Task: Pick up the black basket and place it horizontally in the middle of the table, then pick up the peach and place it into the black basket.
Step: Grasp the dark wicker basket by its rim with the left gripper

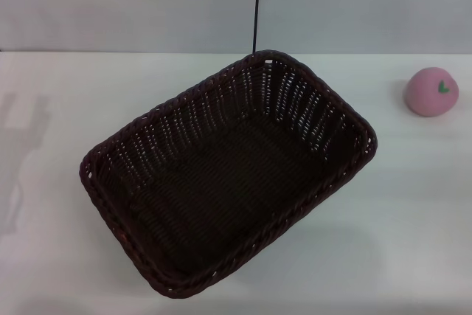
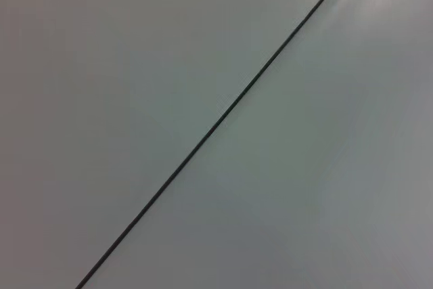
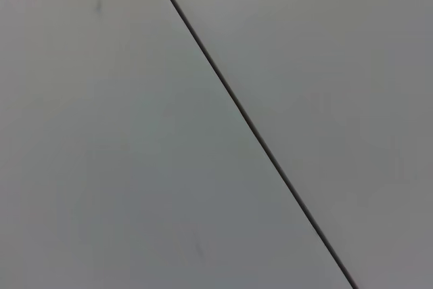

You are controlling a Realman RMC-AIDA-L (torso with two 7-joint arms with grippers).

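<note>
The black basket [image 1: 221, 175] lies open side up on the white table [image 1: 59, 241], turned diagonally, with one corner toward the back wall and one toward the front edge. It is empty. The peach [image 1: 432, 91] sits on the table at the far right, well apart from the basket. Neither gripper shows in any view. Both wrist views show only a plain grey wall panel with a thin dark seam.
A grey wall [image 1: 133, 5] with a thin dark vertical seam [image 1: 256, 5] stands behind the table's back edge. The same seam shows in the left wrist view [image 2: 216, 123] and the right wrist view [image 3: 250, 123]. Bare tabletop lies left and right of the basket.
</note>
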